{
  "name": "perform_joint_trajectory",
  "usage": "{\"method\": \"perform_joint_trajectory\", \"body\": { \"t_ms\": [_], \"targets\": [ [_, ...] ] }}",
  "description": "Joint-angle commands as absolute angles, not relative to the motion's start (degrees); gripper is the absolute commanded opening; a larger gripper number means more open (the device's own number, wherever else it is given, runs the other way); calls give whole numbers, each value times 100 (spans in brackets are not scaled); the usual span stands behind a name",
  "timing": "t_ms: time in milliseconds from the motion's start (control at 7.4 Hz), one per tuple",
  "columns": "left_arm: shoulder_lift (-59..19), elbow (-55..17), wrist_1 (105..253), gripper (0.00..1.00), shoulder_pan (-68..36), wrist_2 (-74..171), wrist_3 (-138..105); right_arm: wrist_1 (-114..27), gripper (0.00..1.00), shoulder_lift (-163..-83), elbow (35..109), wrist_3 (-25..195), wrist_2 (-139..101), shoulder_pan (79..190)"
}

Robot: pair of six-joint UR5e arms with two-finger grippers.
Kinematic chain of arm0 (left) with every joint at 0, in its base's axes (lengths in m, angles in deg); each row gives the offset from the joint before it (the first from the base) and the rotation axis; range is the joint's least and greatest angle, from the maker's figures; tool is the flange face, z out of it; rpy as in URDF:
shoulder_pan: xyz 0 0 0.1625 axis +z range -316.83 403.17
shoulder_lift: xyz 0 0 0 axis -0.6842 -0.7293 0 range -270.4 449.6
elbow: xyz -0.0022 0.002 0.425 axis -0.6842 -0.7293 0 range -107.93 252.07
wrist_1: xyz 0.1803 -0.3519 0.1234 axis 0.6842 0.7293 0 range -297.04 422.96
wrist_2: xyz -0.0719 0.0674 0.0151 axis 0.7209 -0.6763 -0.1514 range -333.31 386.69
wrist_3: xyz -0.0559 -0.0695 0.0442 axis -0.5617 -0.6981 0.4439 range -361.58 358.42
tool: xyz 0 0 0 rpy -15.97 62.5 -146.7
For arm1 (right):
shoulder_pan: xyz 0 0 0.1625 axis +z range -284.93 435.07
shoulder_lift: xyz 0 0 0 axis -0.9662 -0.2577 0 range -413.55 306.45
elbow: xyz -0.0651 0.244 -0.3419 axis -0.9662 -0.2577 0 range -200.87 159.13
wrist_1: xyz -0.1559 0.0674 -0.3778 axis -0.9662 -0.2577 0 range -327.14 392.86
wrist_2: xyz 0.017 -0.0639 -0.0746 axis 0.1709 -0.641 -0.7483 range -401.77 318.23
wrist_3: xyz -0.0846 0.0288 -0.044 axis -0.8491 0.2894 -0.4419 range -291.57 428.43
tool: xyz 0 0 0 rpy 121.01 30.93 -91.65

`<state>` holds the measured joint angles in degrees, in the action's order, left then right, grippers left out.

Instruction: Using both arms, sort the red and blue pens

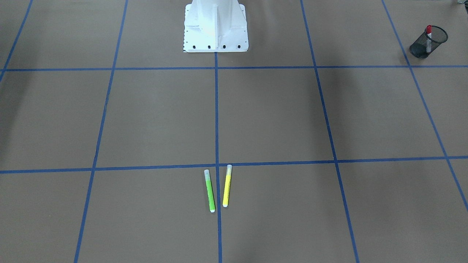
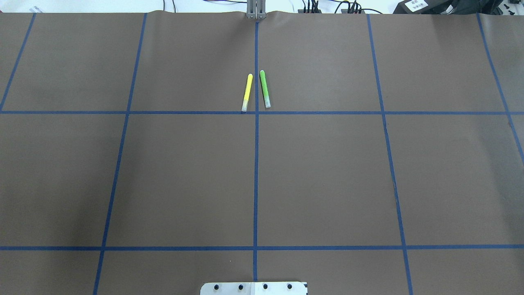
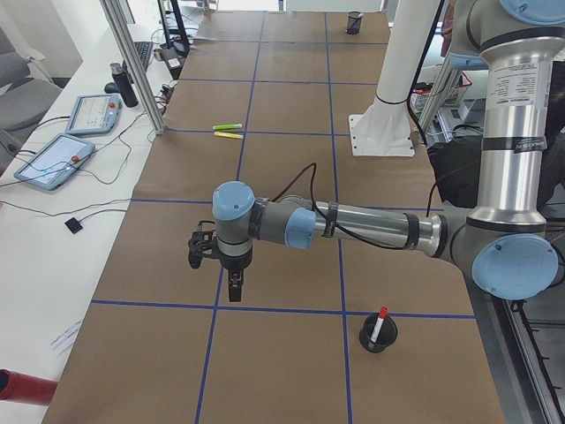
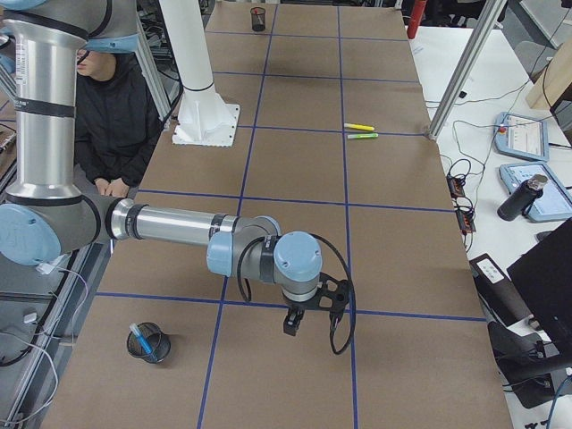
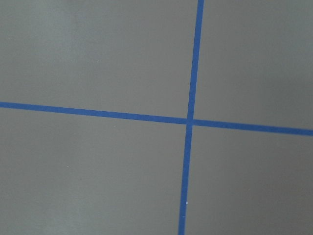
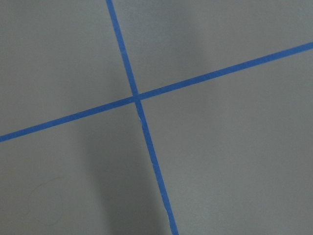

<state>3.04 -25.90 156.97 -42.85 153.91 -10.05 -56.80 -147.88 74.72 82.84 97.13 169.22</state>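
The red pen (image 1: 428, 33) stands upright in a black mesh cup (image 1: 420, 49) at the table's end on my left side; the exterior left view has it as red pen (image 3: 380, 322) in that cup (image 3: 378, 336). The blue pen (image 4: 143, 340) leans in another mesh cup (image 4: 148, 347) at my right end. My left gripper (image 3: 234, 294) hangs over the table beside the red pen's cup, holding nothing that I can see. My right gripper (image 4: 290, 326) hangs likewise near the blue pen's cup. Whether either is open or shut, I cannot tell. Both wrist views hold only brown paper and blue tape.
A green marker (image 2: 265, 89) and a yellow marker (image 2: 247, 92) lie side by side at the far middle of the table. The white robot pedestal (image 1: 215, 25) stands at the near middle. A person (image 4: 116, 116) sits behind the pedestal. Tablets (image 3: 55, 159) lie beyond the far edge.
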Motion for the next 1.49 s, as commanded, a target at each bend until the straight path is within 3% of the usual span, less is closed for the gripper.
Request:
{"method": "perform_joint_trajectory", "body": {
  "t_ms": [0, 270, 1351],
  "targets": [
    [652, -2698, 15718, 100, -4313, 15631, -459, -5626, 100, -14786, 7380, 8285, 9737, 16885],
    [769, -3120, 15665, 100, -4296, 15755, -727, -5591, 100, -14786, 7458, 8293, 9824, 16885],
    [654, -2857, 15621, 100, -4349, 15921, -729, -5547, 100, -14760, 7467, 8293, 9543, 16719]
  ]
}}
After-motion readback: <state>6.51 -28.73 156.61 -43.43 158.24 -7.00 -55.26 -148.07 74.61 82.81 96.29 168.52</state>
